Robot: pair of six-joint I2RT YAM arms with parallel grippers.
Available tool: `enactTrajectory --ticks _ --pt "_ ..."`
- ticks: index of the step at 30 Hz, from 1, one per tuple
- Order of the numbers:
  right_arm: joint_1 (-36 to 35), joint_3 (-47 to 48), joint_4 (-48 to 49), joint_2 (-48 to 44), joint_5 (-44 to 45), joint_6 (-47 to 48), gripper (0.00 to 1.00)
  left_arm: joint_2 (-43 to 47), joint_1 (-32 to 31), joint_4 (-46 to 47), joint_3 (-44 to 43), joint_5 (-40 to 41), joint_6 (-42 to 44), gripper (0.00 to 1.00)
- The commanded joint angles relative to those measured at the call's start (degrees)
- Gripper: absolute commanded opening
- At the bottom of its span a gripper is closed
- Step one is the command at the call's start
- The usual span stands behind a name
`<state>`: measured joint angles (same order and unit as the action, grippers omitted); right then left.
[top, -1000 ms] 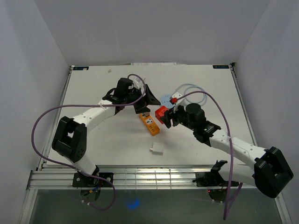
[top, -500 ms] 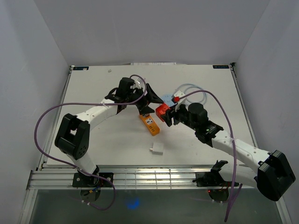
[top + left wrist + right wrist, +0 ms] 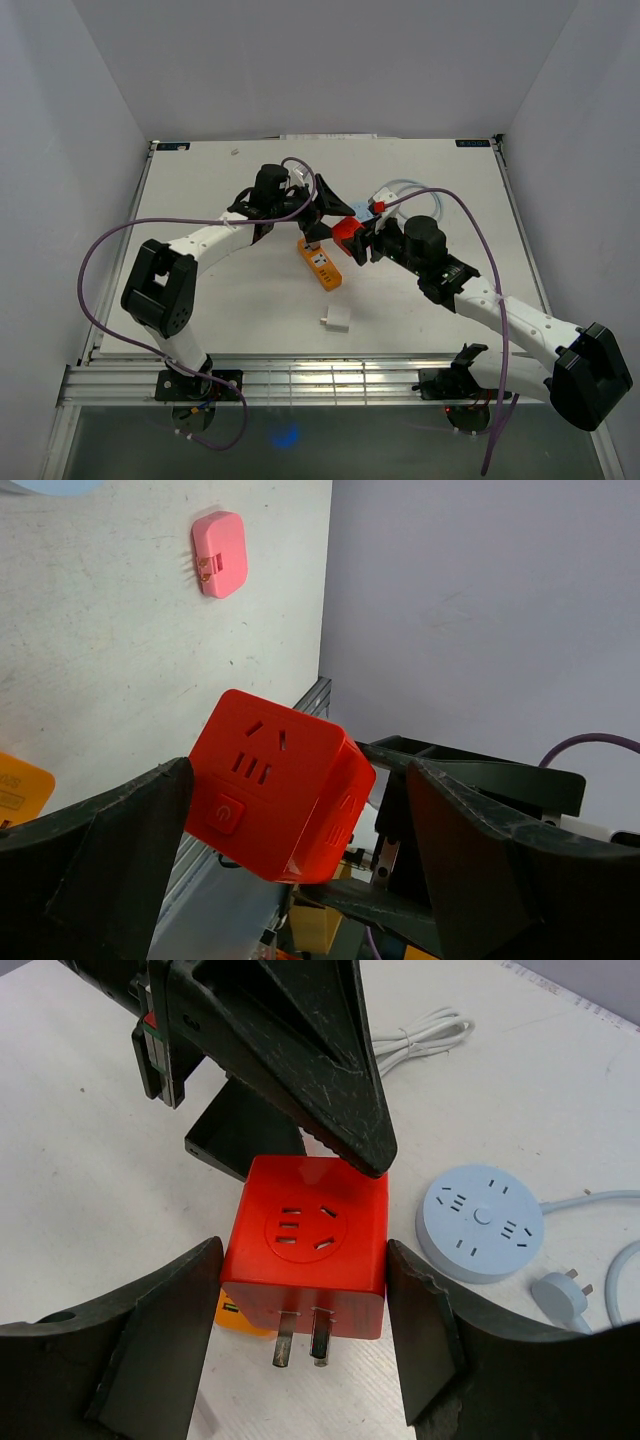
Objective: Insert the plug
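- The right gripper (image 3: pixel 304 1270) pinches the red cube plug (image 3: pixel 306 1235) by two opposite sides, holding it clear of the table (image 3: pixel 200 190) near the middle.
- In the right wrist view the cube's two metal prongs point toward 6 o'clock.
- The left gripper (image 3: pixel 300 780) has its fingers spread wide, one on either side of the cube. One fingertip reaches the cube's far top edge; I cannot tell whether it touches.
- The orange power strip (image 3: pixel 321 264) lies flat on the table, just at 7 o'clock from the cube in the top view.
- A round pale-blue socket (image 3: pixel 483 1220) with its cable sits at 1 o'clock from the cube.
- A small white adapter (image 3: pixel 335 320) lies at 6 o'clock from the strip, well apart.
- A pink adapter (image 3: pixel 220 553) rests on the table in the left wrist view.
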<state>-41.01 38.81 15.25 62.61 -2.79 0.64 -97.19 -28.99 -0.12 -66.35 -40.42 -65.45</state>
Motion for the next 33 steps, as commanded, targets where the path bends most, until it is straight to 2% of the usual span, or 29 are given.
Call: enactTrajectory --ticks 1,15,23,27,33 --pt "-0.38 2.94 5.32 -0.73 0.32 0.41 0.21 0.42 -0.19 2.93 0.43 -1.94 -0.91 0.98" --pt "-0.29 2.94 4.44 -2.05 2.52 1.03 0.2 -2.66 0.25 1.7 0.69 -1.41 -1.25 0.98" --pt "-0.29 2.15 6.02 -1.79 4.18 1.03 0.19 -3.45 -0.18 8.82 1.84 -7.12 -7.5 0.98" --pt "-0.29 1.98 6.72 -1.35 4.54 0.76 0.19 -2.31 -0.45 9.0 1.75 -7.74 -8.46 0.98" --pt "-0.38 0.92 7.78 -0.38 4.72 0.5 0.18 -0.37 -0.54 14.44 3.85 -9.76 -12.59 0.98"
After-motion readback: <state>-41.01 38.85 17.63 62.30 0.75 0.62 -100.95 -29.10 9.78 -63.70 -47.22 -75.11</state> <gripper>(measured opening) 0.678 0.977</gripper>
